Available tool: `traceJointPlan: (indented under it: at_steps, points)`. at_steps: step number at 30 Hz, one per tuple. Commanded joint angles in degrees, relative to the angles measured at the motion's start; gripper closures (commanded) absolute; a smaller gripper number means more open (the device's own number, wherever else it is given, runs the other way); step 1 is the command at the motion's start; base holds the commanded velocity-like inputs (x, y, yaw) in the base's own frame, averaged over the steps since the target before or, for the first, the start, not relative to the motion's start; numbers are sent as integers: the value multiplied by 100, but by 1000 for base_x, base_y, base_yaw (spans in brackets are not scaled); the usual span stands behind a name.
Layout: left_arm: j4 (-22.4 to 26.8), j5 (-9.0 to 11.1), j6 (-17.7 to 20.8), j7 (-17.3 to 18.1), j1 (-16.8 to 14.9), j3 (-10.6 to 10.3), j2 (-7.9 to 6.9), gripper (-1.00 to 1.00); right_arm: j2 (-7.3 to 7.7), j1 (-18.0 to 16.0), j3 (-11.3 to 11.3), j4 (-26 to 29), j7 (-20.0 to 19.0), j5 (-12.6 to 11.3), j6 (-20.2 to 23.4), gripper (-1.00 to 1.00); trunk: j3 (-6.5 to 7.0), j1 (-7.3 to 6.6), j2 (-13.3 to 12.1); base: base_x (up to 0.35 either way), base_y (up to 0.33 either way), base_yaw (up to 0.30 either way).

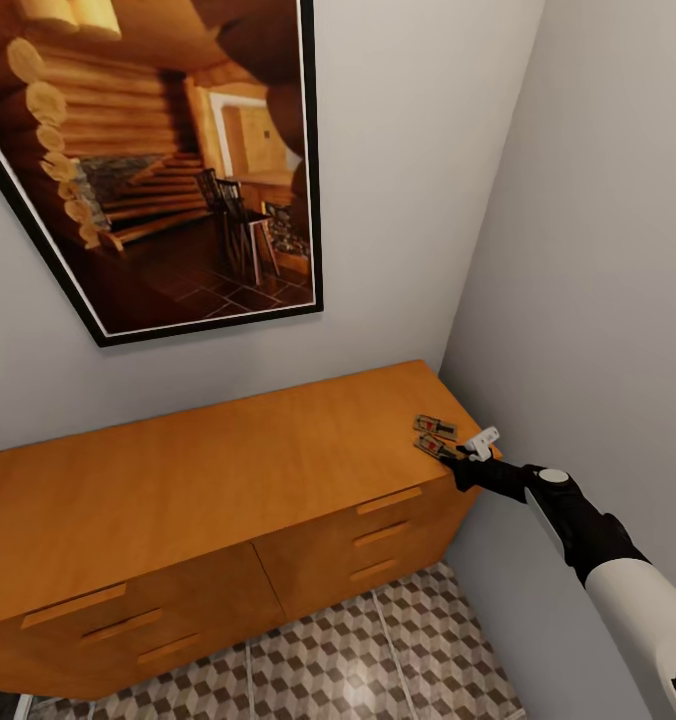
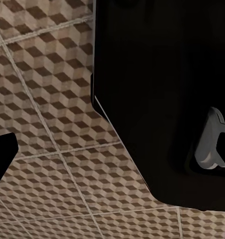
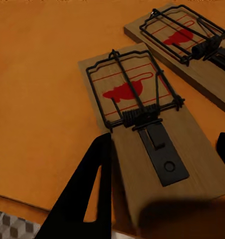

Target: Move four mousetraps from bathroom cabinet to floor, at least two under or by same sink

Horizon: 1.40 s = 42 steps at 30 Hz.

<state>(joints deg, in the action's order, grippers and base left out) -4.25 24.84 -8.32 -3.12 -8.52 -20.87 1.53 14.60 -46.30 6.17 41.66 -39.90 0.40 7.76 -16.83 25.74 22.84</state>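
Reaching across to the far right end of the cabinet (image 1: 228,470), right gripper (image 1: 465,452) spread wide, fingers apart on either side of the near end of a mousetrap (image 1: 434,446), not closed on it. In the right wrist view, one dark finger (image 3: 87,194) down beside the board's long edge, the other just showing at the frame edge past the opposite side, the nearer mousetrap (image 3: 147,134) lying flat between them: pale wooden board, black wire bar and spring, a red mouse figure printed on the wood. Just beyond it, a second mousetrap (image 3: 192,47), also flat on the orange-brown top, close alongside but apart from the first. Seen from the head camera, second trap (image 1: 434,425) nearer the back wall, both close to the cabinet's corner by the grey side wall. Drawer fronts with slim bar handles all shut. Below, bathroom floor (image 1: 378,650) in cube-patterned tiles. Above the cabinet, a large framed picture (image 1: 168,160) of a log interior on the wall. Left gripper: state not to be told; left wrist view shows dark housing over the tiled floor (image 2: 47,124).
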Motion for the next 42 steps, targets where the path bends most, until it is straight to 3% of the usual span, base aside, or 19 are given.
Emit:
traceJointPlan:
  at_steps: [1, 12, 18, 24, 38, 39, 42]
  points:
    - [-24, 39, -38, -5, -9, -48, 6, -100, 4, -2, 9, -61, 9, 91, 32, 100, -11, 5, 8, 0, 0, 0]
    - [-24, 39, -38, -5, -9, -48, 6, -100, 8, -2, 7, 43, 16, 84, 84, 100, -11, 5, 8, 0, 0, 0]
    - [-24, 36, -38, -5, -9, -48, 6, -100, 3, -2, 14, 262, 16, 83, 333, 100, -11, 5, 8, 0, 0, 0]
    - [-17, 37, -40, -5, -9, -48, 9, -100, -84, -2, 26, 422, 18, 83, 506, 100, -11, 5, 8, 0, 0, 0]
    - [-15, 32, -72, -5, -9, -48, 6, -100, -123, -2, 125, 2305, 18, 83, 2207, 100, -11, 5, 8, 0, 0, 0]
    - [-15, 31, -78, -5, -9, -48, 6, -100, -119, -2, 138, 2725, 18, 86, 2599, 100, -11, 5, 8, 0, 0, 0]
    - [-10, 30, -86, -5, -9, -47, 6, -100, -116, -2, 145, 3236, 18, 88, 3069, 100, -11, 5, 8, 0, 0, 0]
